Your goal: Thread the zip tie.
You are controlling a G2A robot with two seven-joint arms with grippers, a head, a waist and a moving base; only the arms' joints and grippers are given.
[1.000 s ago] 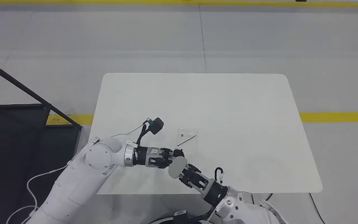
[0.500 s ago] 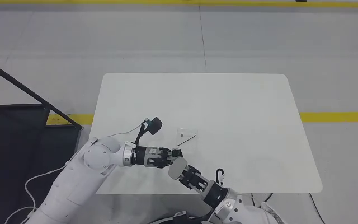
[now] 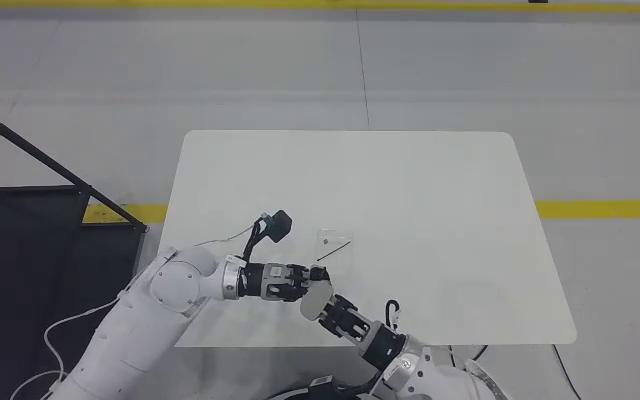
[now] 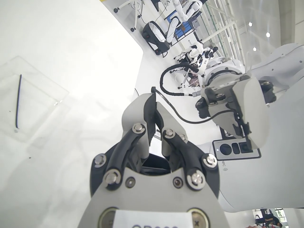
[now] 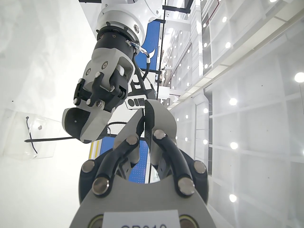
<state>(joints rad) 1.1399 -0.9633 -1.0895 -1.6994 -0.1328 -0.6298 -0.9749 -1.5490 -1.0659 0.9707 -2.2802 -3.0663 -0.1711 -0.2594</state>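
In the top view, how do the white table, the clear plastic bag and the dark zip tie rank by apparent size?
1. white table, by far the largest.
2. clear plastic bag.
3. zip tie, nearly as long as the bag is wide, but only a thin line.

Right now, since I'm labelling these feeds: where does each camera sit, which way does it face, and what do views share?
Top: above the arms, looking down at the table; both arms show.
Left wrist: behind the left gripper, facing across the table toward the right gripper.
Right wrist: behind the right gripper, facing the left gripper, shut on a zip tie.
Shared: all three show the clear bag.
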